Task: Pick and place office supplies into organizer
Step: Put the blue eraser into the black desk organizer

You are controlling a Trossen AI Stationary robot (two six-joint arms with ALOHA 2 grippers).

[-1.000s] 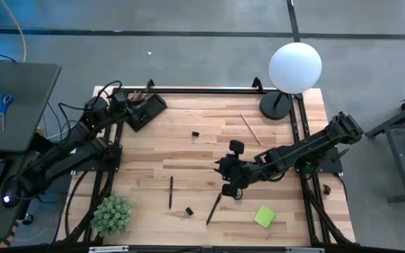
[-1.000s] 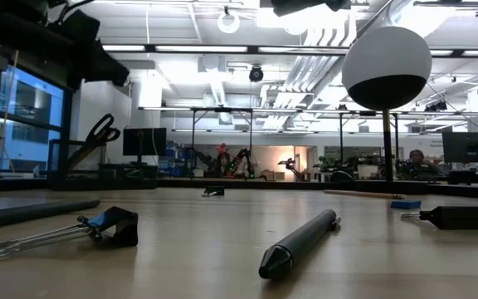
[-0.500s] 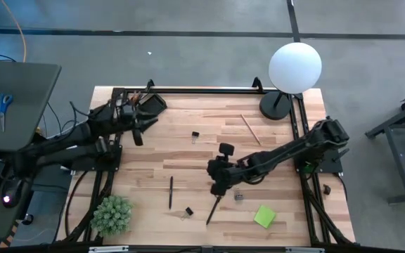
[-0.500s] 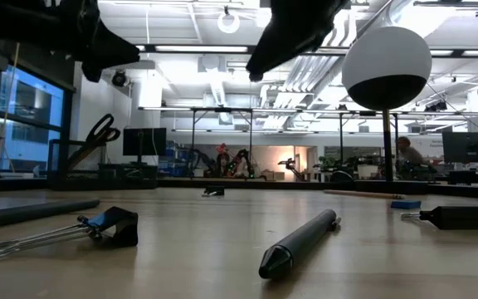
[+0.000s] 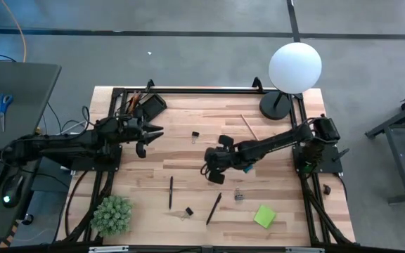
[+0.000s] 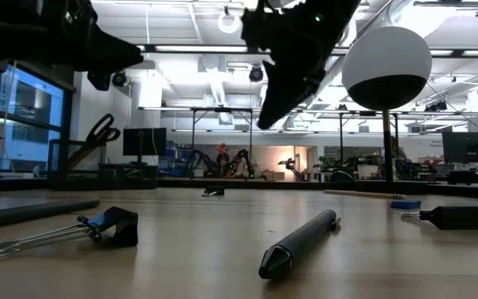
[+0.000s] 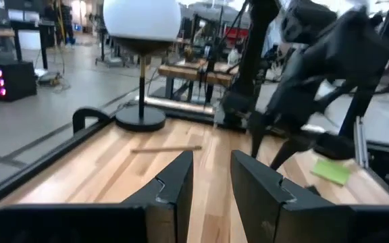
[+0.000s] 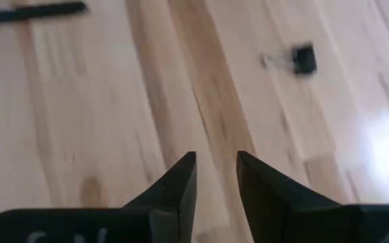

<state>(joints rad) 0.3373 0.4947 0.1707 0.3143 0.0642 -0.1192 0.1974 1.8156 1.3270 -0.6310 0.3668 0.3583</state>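
Hovering with fingers a little apart and holding nothing, the right end effector (image 5: 210, 169) could bump the binder clip (image 5: 195, 135) away across the bench (image 5: 270, 127).

sticky-note pad (image 5: 264, 216) green | organizer (image 5: 146, 111) black | lamp globe (image 5: 295, 67) white

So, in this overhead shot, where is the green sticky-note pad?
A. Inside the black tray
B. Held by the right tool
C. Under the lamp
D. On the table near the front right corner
D: the green sticky-note pad lies flat on the table near its front right, clear of both tools.
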